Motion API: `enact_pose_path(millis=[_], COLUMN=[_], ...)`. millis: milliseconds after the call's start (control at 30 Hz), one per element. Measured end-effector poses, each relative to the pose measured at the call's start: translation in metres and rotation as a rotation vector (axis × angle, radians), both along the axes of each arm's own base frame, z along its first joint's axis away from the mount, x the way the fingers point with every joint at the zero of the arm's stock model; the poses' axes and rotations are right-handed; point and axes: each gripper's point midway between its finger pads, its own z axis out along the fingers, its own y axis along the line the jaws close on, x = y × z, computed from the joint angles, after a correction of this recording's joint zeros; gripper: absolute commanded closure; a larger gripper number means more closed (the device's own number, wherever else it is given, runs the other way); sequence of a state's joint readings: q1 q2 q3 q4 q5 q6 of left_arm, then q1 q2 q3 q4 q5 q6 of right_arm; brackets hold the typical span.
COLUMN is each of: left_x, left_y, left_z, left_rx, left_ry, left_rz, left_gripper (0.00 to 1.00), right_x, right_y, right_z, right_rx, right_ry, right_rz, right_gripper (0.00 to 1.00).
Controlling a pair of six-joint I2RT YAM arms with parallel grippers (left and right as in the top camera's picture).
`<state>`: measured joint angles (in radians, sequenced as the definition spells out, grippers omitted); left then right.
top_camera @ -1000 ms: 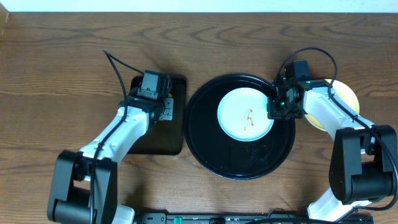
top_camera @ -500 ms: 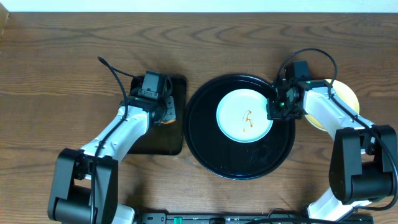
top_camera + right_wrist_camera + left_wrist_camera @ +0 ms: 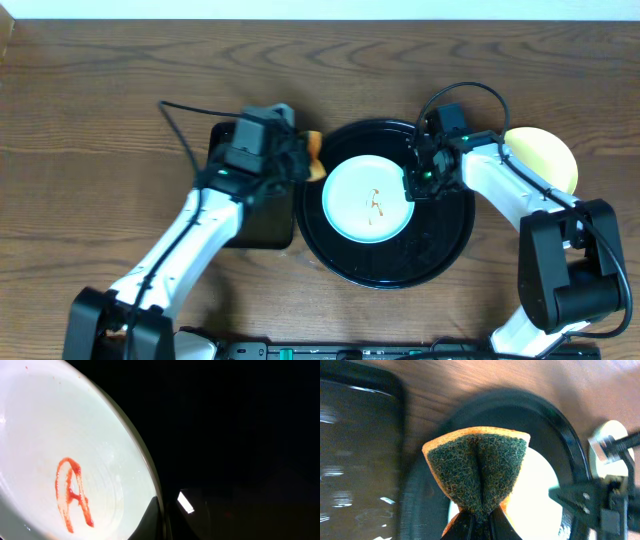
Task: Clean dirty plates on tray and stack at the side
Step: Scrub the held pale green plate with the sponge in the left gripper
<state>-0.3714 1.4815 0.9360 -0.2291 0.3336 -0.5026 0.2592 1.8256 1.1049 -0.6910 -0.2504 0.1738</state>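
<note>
A pale mint-blue plate [image 3: 366,199] with an orange-red sauce squiggle [image 3: 74,494] lies on the round black tray [image 3: 440,255]. My right gripper [image 3: 412,187] is shut on the plate's right rim [image 3: 150,480]. My left gripper [image 3: 300,160] is shut on a folded sponge, orange with a green scrub face [image 3: 479,467], held at the tray's left rim [image 3: 415,505] above the plate's edge [image 3: 535,495]. A pale yellow plate [image 3: 545,157] lies on the table right of the tray, partly behind my right arm. No third plate is in view.
A smaller black rectangular tray [image 3: 262,222] lies left of the round tray, under my left arm; it also shows in the left wrist view [image 3: 355,455]. The wooden table [image 3: 100,120] spreads all round. A dark bar runs along the front edge [image 3: 350,352].
My left gripper has lifted the sponge off the rectangular tray and carried it right to the round tray's left rim. My right gripper has pulled the plate leftward across the tray.
</note>
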Motion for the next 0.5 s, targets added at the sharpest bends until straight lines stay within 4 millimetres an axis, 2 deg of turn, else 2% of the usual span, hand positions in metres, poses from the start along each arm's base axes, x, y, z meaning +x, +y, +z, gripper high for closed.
enact_pose_path(millis=[100, 333, 500], left_x=[-0.009, -0.036, -0.048], left_y=[-0.030, -0.096, -0.127], left_z=[-0.013, -0.059, -0.075], left_rx=[-0.006, -0.022, -0.045], left_ry=[0.018, 0.104, 0.109], left_rz=[-0.067, -0.173, -0.223], left_gripper=[0.92, 0.93, 0.92], right_x=[0.000, -0.003, -0.006], right_y=[0.005, 0.012, 0.013], right_z=[0.000, 0.000, 0.000], right_rx=[0.003, 0.004, 0.003], right_ry=[-0.004, 0.002, 0.010], right_rz=[0.002, 0.007, 0.006], right_gripper=[0.99, 0.99, 0.99])
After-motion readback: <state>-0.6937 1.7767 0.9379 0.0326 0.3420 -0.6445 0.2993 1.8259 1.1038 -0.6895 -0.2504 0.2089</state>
